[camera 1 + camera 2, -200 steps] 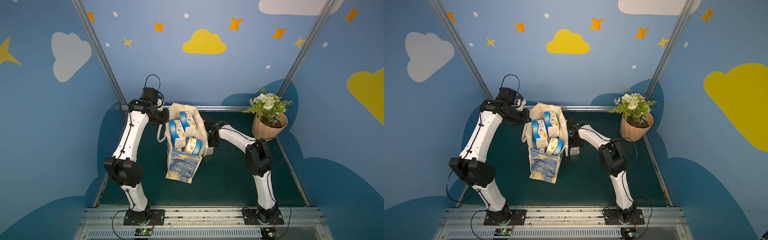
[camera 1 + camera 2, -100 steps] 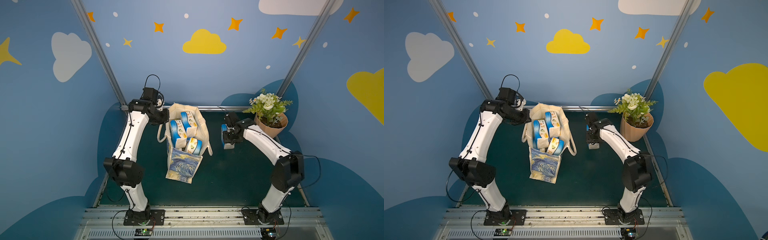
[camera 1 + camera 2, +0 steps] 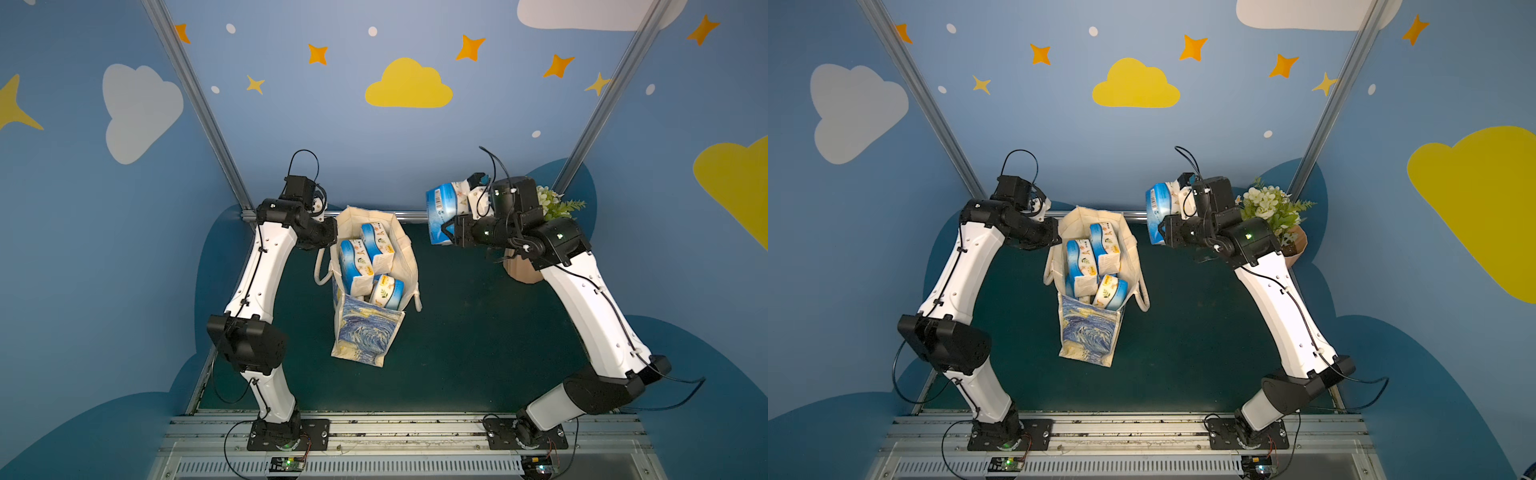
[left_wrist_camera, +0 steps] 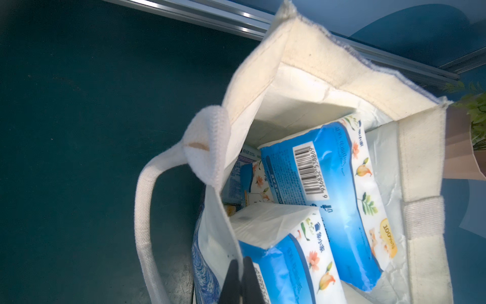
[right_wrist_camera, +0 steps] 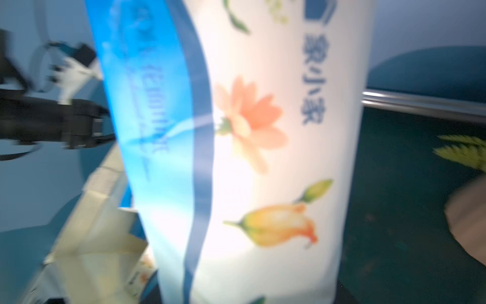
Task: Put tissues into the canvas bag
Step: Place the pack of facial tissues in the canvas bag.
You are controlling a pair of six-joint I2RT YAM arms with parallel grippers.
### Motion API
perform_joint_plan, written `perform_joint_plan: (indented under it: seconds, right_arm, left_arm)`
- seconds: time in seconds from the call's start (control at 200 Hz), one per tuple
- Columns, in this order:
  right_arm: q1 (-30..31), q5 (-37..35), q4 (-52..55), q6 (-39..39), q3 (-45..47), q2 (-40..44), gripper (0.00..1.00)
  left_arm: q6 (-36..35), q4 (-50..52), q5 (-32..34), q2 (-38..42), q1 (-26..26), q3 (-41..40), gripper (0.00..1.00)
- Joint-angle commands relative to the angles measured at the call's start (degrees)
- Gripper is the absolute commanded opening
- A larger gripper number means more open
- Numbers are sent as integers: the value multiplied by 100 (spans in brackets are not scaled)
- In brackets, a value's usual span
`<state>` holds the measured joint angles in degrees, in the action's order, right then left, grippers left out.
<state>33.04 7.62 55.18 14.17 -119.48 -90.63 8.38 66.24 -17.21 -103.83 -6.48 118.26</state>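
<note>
Dark green worktop (image 3: 457, 332) carries the canvas bag (image 3: 361, 332) toward its back edge, tissue packs (image 3: 353, 266) inside. Left gripper (image 4: 240, 279) pinches the bag's rim; right gripper (image 3: 461, 208) clamps another tissue pack (image 3: 440, 203) aloft beside it.

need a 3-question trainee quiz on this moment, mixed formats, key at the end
1. Short answer: which gripper pinches the wall of the canvas bag?
2. Multiple choice: what is the right gripper shut on? A) nothing B) a tissue pack C) the canvas bag
3. True or false: the canvas bag lies flat with nothing inside.

Key: 1 the left gripper; 2 B, held up in the air beside the bag; 3 false, it stands upright with several packs in it.
</note>
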Motion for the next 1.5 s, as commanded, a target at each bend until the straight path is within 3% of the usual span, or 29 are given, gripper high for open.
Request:
perform_joint_plan:
  seconds: [0.0, 0.105, 0.381, 0.606, 0.831, 1.247, 1.492]
  right_arm:
    - [307, 1393, -161, 122, -437, -467, 51]
    - [604, 2033, -186, 189, -740, -904, 51]
    - [961, 2429, 454, -32, -987, -1605, 52]
    - [948, 1623, 989, -76, -1121, -1881, 52]
    - [915, 617, 1855, -275, -1952, -2649, 53]
    - [974, -488, 1874, -227, -2952, -3589, 55]
    - [1375, 149, 2197, -436, -2905, -3676, 55]
  left_arm:
    - [2, -146, 79, -23, 18, -36, 4]
    - [22, -138, 65, -15, 18, -30, 4]
    - [23, -164, 100, 47, 18, -119, 4]
    - [21, -172, 108, 65, 22, -154, 4]
    - [23, -173, 97, 72, 39, -176, 4]
    - [21, -181, 44, 21, 69, -119, 4]
    - [20, -127, 43, -23, 65, -12, 4]
